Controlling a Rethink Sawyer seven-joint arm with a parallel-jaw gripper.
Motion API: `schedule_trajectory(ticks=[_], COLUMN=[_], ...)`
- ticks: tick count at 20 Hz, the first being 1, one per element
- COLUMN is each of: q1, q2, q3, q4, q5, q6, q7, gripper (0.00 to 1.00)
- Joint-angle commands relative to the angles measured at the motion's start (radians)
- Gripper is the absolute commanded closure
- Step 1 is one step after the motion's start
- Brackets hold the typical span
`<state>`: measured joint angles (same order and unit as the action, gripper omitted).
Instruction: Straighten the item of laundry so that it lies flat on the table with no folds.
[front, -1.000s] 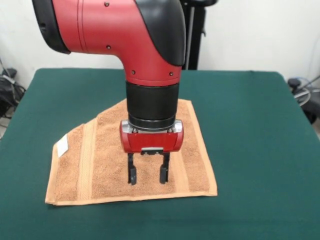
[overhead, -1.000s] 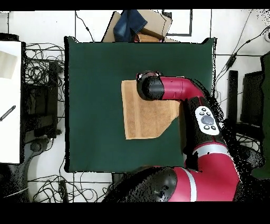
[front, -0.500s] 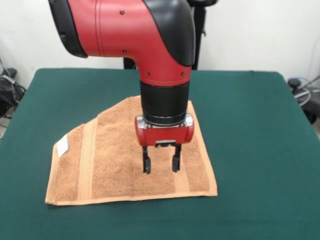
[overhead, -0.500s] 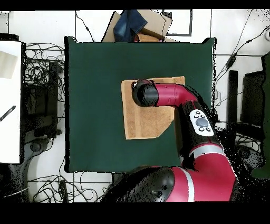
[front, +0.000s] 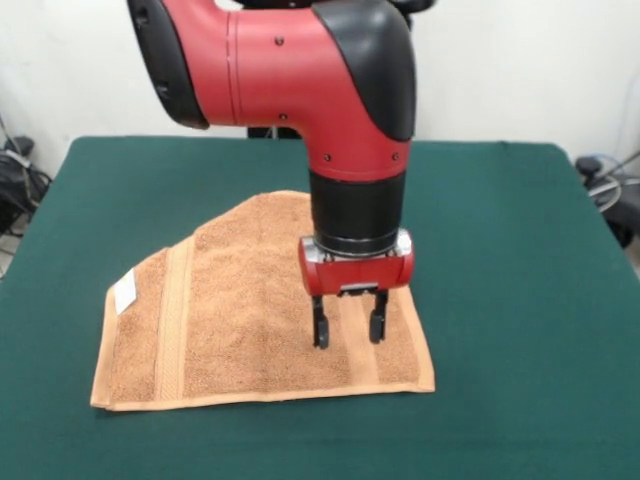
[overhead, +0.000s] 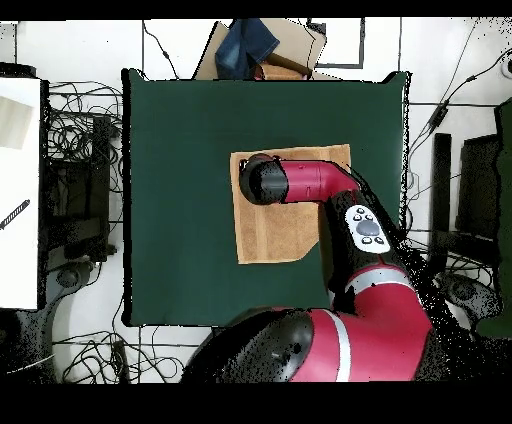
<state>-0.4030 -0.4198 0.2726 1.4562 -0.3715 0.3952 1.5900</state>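
Front view: orange-tan towel (front: 250, 320) on green table (front: 520, 260), one far corner folded under, white tag (front: 124, 291) at its left edge. Gripper (front: 349, 327) released, fingers spread, tips over the right woven band.

Overhead view: towel (overhead: 270, 225) right of table (overhead: 180, 200) centre; arm (overhead: 330, 200) hides the gripper and tag.

Red and black arm (front: 300, 80) bent downward, wrist vertical, gripper (front: 348, 330) pointing straight down, jaws parted
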Motion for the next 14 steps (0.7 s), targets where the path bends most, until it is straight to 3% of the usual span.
schedule_trajectory(ticks=[1, 6, 14], q1=[0.017, -0.014, 0.016], q2=[0.128, 0.185, 0.189], q3=[0.007, 0.039, 0.012], q4=[-0.1, -0.154, -0.208], q5=[-0.085, -0.075, -0.066], q6=[-0.082, -0.058, -0.016], q7=[0.014, -0.017, 0.01], gripper=[0.0, 0.0, 0.0])
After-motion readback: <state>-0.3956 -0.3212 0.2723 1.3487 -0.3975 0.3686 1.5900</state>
